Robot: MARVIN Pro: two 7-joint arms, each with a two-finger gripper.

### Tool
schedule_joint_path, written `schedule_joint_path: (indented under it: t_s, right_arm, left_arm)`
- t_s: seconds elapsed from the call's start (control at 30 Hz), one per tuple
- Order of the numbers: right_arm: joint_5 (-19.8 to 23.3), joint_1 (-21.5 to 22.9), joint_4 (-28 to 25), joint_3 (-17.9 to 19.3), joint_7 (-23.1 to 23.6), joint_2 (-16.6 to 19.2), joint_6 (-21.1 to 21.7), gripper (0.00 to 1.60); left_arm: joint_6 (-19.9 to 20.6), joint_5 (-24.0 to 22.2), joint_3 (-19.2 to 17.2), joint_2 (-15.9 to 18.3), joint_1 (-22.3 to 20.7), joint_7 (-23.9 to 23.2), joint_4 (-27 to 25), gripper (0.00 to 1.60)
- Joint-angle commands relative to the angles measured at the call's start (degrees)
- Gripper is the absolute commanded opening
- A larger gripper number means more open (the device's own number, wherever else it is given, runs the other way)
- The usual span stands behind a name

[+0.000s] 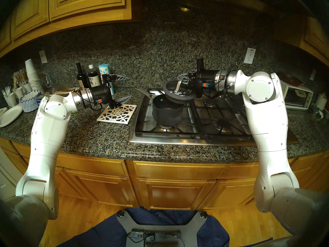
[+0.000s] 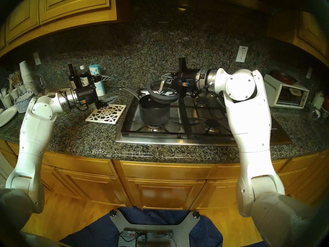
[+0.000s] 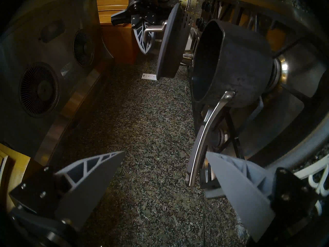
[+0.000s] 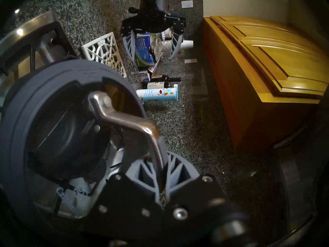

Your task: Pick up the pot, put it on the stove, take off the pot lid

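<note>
The speckled dark granite countertop [image 1: 99, 139] is seen across the middle of the head view; the wide stainless steel gas stove [image 1: 187, 134] with black cast-iron grates is set into it right of centre; the matte dark grey, straight-sided pot [image 1: 167, 113] is stood on the front left burner, just right of centre, with its long thin curved metal handle [image 1: 145, 93] pointed toward the upper left of the frame; the round glass pot lid [image 1: 179, 94] with a dark grey rim is held tilted above the pot's far right edge, apart from the rim, as shown in the left wrist view [image 3: 170, 45]; a white openwork square trivet [image 1: 117, 114] is laid on the counter just left of the stove; 2 dark glass bottles [image 1: 87, 79] and a pale blue cylindrical canister [image 1: 105, 70] are stood against the backsplash at left of centre.

The right gripper [image 1: 185, 79] is reached in from the right; its fingers [image 4: 142, 171] are pressed together on the lid's arched silver handle [image 4: 124, 120], at the lower centre of the right wrist view.

The left gripper [image 1: 124, 88] is held over the trivet's far edge; its 2 grey ribbed fingers [image 3: 89, 184] are spread wide with nothing between them; the pot handle's tip [image 3: 194, 166] is seen just beside the lower right finger in the left wrist view.
</note>
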Motion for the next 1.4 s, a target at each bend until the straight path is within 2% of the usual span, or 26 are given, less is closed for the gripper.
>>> schedule_joint_path:
  t_s: [0.0,0.53,1.07,1.37]
  right_arm:
    - [2.0,-0.8,-4.9,3.5,0.7,1.6,1.4,0.0]
    - [4.7,-7.1,-7.7,9.9,4.1,5.0,1.5,0.0]
    - [6.5,-13.3,-4.6,15.1,5.6,7.2,-4.0,0.0]
    - [6.2,-14.5,-2.3,17.0,5.1,7.9,-7.2,0.0]
  left_arm:
    - [-0.1,-1.0,-0.7,-0.1,-2.0,0.8,-1.2,1.6]
    - [-0.1,-1.0,-0.7,-0.1,-2.0,0.7,-1.2,1.6]
    - [-0.2,-1.1,-0.7,-0.1,-2.0,0.7,-1.2,1.6]
    - [-0.1,-1.1,-0.7,-0.1,-2.0,0.7,-1.2,1.6]
